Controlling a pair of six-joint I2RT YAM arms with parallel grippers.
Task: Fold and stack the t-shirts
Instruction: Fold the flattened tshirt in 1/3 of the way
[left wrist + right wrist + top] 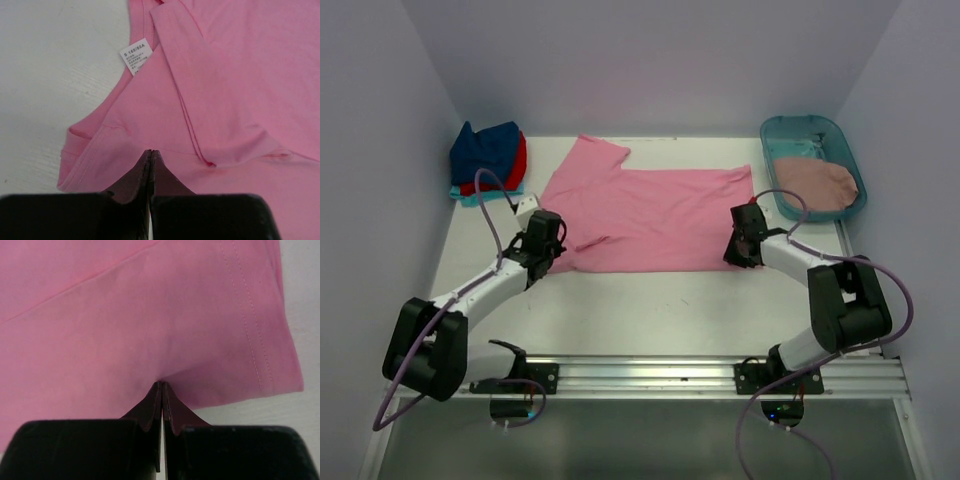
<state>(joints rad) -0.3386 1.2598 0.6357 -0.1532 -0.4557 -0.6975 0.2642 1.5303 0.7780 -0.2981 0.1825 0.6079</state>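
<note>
A pink t-shirt lies flat on the bench, long axis left to right. The left end effector and right end effector are each clamped on its near edge, seemingly both layers. The cloth stretches away beyond them.

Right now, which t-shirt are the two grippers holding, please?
The pink shirt spread mid-table: left gripper and right gripper are shut on its near edge. The rose one lies in the tub; the rest are piled far left.
</note>
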